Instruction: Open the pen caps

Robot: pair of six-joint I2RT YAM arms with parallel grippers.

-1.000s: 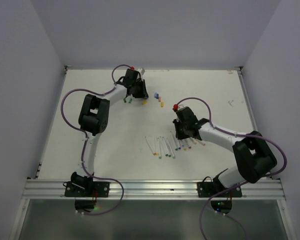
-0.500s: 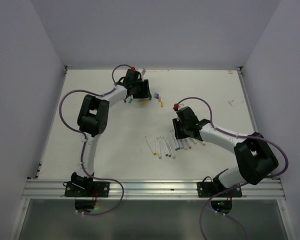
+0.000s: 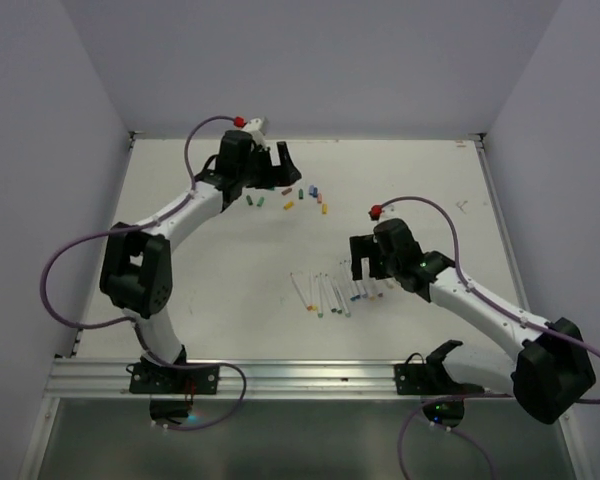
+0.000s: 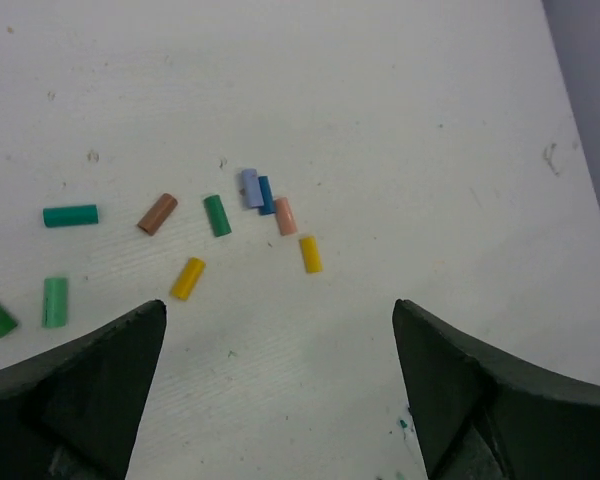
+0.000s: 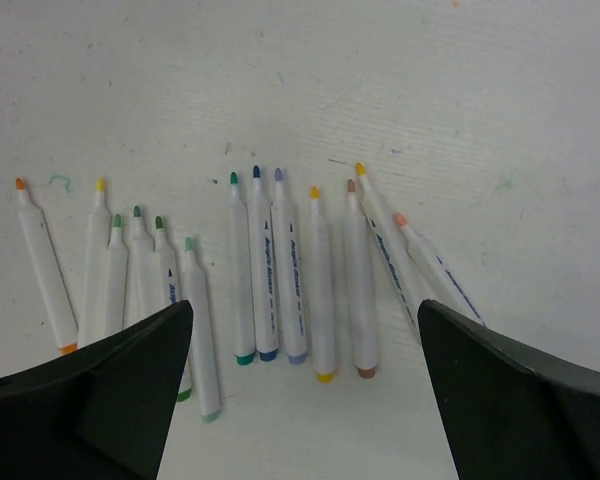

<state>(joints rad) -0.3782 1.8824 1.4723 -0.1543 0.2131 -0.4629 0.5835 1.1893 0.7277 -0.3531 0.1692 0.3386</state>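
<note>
Several loose pen caps lie scattered on the white table (image 4: 460, 120): teal (image 4: 70, 215), brown (image 4: 157, 214), green (image 4: 216, 215), lilac (image 4: 249, 187), pink (image 4: 285, 216) and two yellow ones (image 4: 188, 278). My left gripper (image 4: 279, 305) hovers open just short of them, with nothing between its fingers. From above, it (image 3: 278, 170) sits beside the caps (image 3: 300, 195). Several white pens (image 5: 265, 270) lie side by side, coloured tips bare. My right gripper (image 5: 304, 305) stands open over their rear ends and holds nothing. In the top view it (image 3: 365, 270) is at the right end of the pen row (image 3: 330, 292).
Walls close in the table on the left, back and right. Purple cables (image 3: 70, 270) loop beside both arms. A metal rail (image 3: 300, 375) runs along the near edge. Small ink marks dot the surface near the pens.
Both grippers have gone from nearly shut to wide open. The left arm swung its elbow out to the left. The right arm drew back toward the near edge.
</note>
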